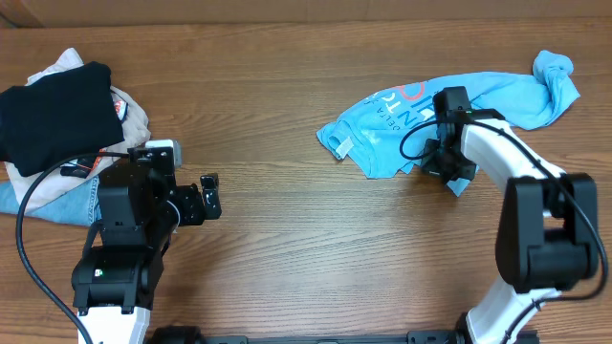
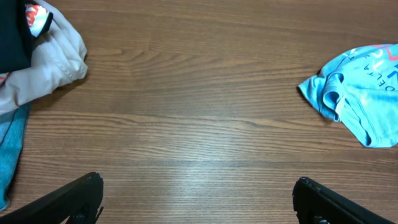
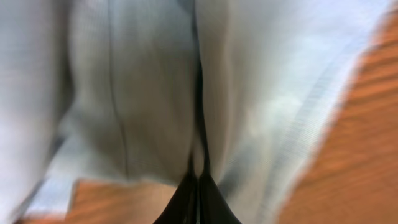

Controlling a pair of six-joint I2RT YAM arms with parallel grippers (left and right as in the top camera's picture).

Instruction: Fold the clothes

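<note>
The clothes, a crumpled sky-blue T-shirt with red and white lettering, lie bunched at the back right of the table. My right gripper is down on the shirt's near edge, shut on a pinch of the fabric. The right wrist view is filled with pale blue cloth, and the gripper has its jaws pressed together with a fold of cloth between the tips. My left gripper hovers open over bare wood at the left, far from the shirt. Nothing lies between its fingers.
A pile of other garments sits at the far left: a folded black one on top, a beige one and blue jeans under it. Bare wooden table spans the middle between the two arms.
</note>
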